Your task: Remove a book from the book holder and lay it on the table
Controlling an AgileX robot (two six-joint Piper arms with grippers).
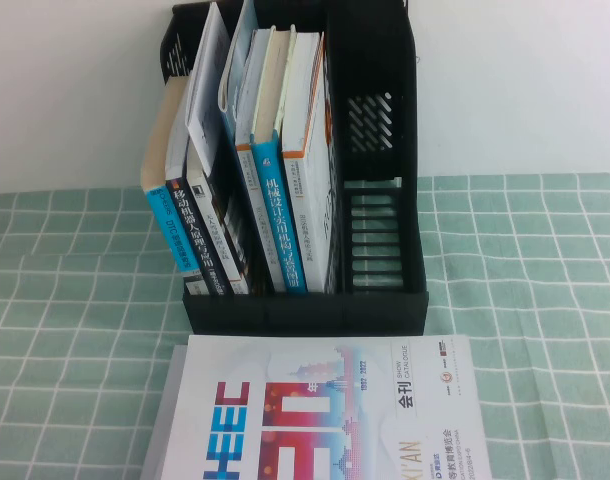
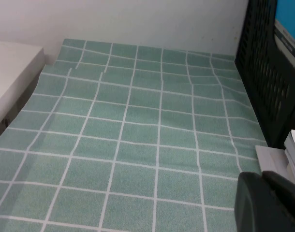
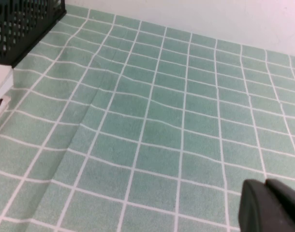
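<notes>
A black book holder stands at the table's middle, with several books upright in its left and middle slots; its right slot is empty. A large white book with red and blue print lies flat on the cloth in front of the holder. Neither arm shows in the high view. My left gripper is shut and empty over the cloth, left of the holder and next to the flat book's edge. My right gripper is shut and empty over the cloth, right of the holder.
A green checked cloth covers the table, with a white wall behind. A white box or ledge sits at the cloth's far left edge in the left wrist view.
</notes>
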